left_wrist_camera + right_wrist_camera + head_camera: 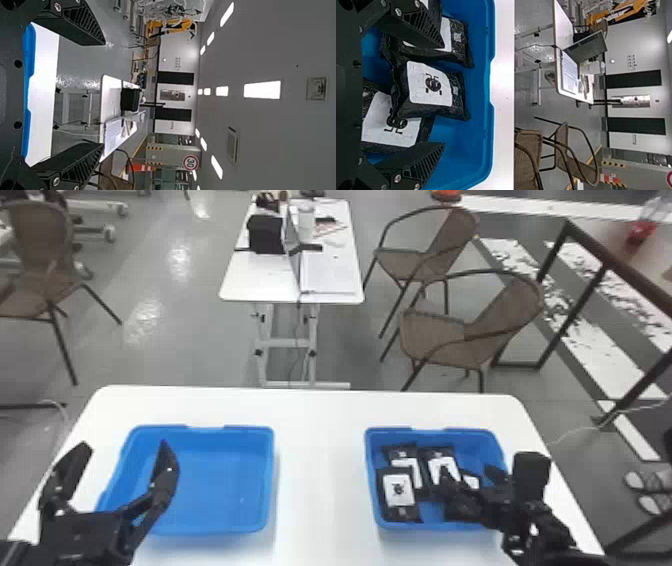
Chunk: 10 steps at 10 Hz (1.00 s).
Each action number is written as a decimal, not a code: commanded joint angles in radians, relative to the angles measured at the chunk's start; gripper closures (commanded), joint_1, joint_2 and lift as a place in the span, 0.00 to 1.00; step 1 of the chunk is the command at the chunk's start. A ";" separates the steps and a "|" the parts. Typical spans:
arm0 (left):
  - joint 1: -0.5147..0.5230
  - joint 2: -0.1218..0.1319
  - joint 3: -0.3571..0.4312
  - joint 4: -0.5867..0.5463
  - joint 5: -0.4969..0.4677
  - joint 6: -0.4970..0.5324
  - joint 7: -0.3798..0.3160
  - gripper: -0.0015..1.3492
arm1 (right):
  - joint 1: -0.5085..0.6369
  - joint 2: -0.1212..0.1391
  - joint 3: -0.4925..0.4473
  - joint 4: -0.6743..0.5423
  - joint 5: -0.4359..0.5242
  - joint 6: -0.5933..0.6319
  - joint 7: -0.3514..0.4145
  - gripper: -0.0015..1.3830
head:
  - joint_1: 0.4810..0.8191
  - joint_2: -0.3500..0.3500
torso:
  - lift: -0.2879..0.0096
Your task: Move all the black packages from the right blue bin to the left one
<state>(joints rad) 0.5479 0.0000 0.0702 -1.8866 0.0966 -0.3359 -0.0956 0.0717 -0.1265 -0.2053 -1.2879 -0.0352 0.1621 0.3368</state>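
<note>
Left gripper is open. Pick step, apparently: right gripper, also open, must next close on a package.

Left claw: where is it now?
Head view, left side: the left claw is open at the left blue bin, one finger seen over the bin, the other beyond its outer edge, over the white table.
</note>
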 commanded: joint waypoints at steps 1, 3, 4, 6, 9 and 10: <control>-0.003 -0.003 -0.001 0.006 0.000 -0.002 -0.001 0.09 | -0.050 0.001 0.012 0.075 0.043 0.002 0.002 0.11 | 0.63 0.36 | 0.97; -0.005 -0.003 0.000 0.011 0.000 -0.006 -0.003 0.09 | -0.107 0.001 0.018 0.159 0.083 0.002 0.005 0.11 | 0.63 0.37 | 0.97; -0.005 -0.003 0.000 0.012 0.000 -0.009 -0.003 0.09 | -0.141 0.001 0.018 0.202 0.104 0.004 0.019 0.11 | 0.63 0.37 | 0.97; -0.006 -0.003 0.002 0.015 0.003 -0.014 -0.007 0.09 | -0.193 0.001 0.043 0.269 0.143 0.008 0.051 0.11 | 0.63 0.39 | 0.97; -0.006 -0.003 0.008 0.023 0.008 -0.021 -0.007 0.09 | -0.211 -0.008 0.052 0.308 0.146 0.068 0.080 0.55 | 0.63 0.41 | 0.97; -0.006 -0.003 0.013 0.026 0.008 -0.025 -0.007 0.09 | -0.210 -0.008 0.057 0.294 0.147 0.089 0.077 0.81 | 0.63 0.42 | 0.97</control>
<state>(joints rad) 0.5407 0.0000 0.0801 -1.8625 0.1042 -0.3582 -0.1029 -0.1373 -0.1344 -0.1500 -0.9893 0.1117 0.2395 0.4132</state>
